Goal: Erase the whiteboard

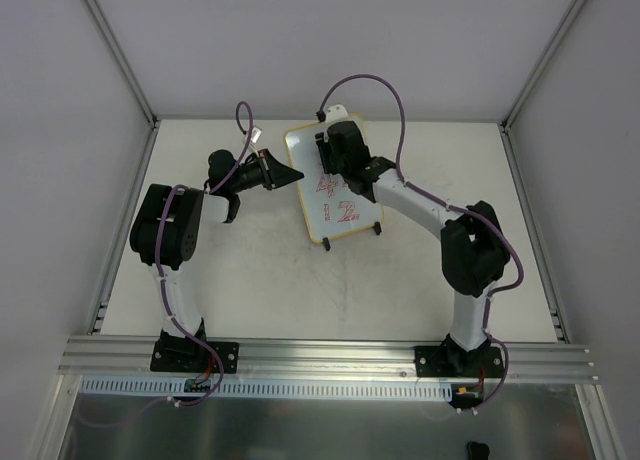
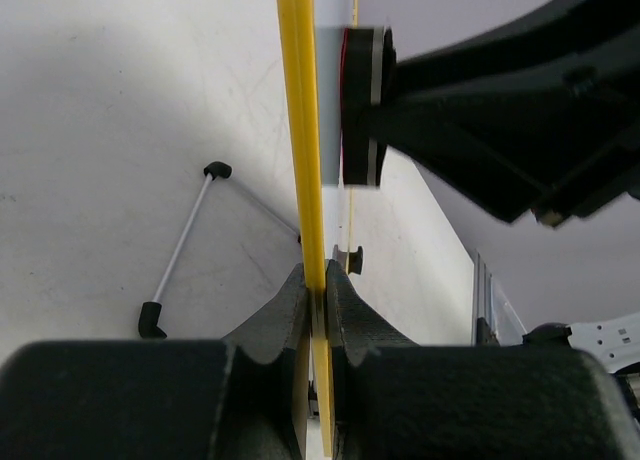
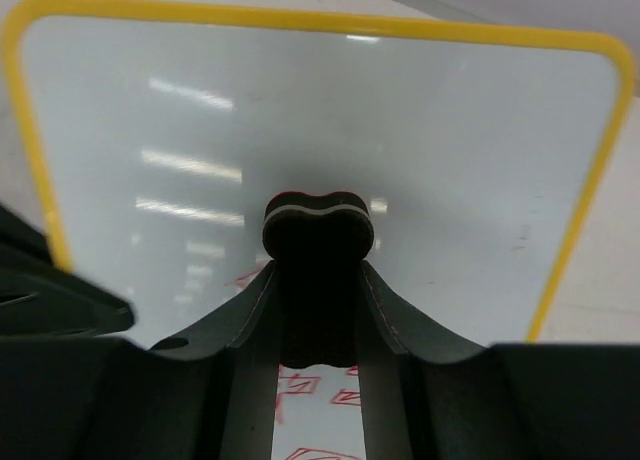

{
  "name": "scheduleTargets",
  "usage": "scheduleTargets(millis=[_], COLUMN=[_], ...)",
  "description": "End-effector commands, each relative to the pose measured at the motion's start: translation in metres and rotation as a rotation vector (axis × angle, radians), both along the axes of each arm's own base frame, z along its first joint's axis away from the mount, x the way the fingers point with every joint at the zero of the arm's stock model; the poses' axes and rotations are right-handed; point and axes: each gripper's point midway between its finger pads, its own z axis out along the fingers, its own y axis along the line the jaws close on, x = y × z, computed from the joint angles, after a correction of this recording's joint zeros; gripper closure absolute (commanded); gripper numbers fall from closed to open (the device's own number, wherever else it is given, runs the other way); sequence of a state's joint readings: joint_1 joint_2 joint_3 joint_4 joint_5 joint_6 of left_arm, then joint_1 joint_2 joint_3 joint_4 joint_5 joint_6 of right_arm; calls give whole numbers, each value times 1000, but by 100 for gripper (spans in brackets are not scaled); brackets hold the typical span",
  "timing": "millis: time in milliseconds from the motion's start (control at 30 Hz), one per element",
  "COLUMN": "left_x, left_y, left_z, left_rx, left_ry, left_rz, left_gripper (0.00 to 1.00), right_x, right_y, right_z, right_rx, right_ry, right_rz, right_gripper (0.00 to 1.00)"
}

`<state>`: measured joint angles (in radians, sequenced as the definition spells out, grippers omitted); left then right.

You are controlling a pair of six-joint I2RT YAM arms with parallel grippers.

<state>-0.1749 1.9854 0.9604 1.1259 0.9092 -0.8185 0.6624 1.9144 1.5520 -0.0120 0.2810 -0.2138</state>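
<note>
The whiteboard point(image 1: 335, 205), white with a yellow frame and red marks on its lower half, stands tilted at the middle back of the table. My left gripper point(image 1: 290, 173) is shut on its left yellow edge point(image 2: 305, 180). My right gripper point(image 1: 327, 152) is shut on a small black eraser block point(image 3: 317, 225) and holds it against the board's upper part. In the right wrist view the board point(image 3: 450, 160) is clean above the eraser, with red marks point(image 3: 310, 395) below it. In the left wrist view the eraser point(image 2: 362, 105) sits on the board's right face.
The board's black clip feet point(image 1: 352, 236) rest on the white table. A thin wire prop with black tips point(image 2: 180, 248) lies on the table behind the board. Aluminium frame rails point(image 1: 320, 358) run along the near edge, and side walls enclose the table.
</note>
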Motion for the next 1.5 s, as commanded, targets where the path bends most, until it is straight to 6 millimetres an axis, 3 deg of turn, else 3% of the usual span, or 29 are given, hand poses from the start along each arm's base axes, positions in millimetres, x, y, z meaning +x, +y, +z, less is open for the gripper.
scheduleTargets(millis=[0,167,267,433,667,900,1033,1467], left_x=[-8,-8,-9,-10,-9,-10,-10,-10], left_y=[-9,-9,-9,-9,-9,-9,-9,-9], left_z=[10,11,12,11,11,12,11,10], left_rx=[41,40,39,42,42,42,43,45], left_ry=[-160,-163,-166,-166,-169,-172,-172,-171], left_rz=[-48,-48,-53,-53,-53,-54,-54,-54], left_gripper=[100,100,100,100,100,100,100,100], right_x=[-22,-37,-35,-19,15,33,37,46], right_y=[46,69,67,38,-35,-86,-104,-131], right_z=[3,-2,-7,-11,-18,-21,-22,-22], right_rx=[43,50,45,18,-1,-48,-61,-94], right_ry=[15,27,34,29,63,68,68,72], right_rz=[115,161,146,72,-77,-179,-213,-283], right_gripper=[100,100,100,100,100,100,100,100])
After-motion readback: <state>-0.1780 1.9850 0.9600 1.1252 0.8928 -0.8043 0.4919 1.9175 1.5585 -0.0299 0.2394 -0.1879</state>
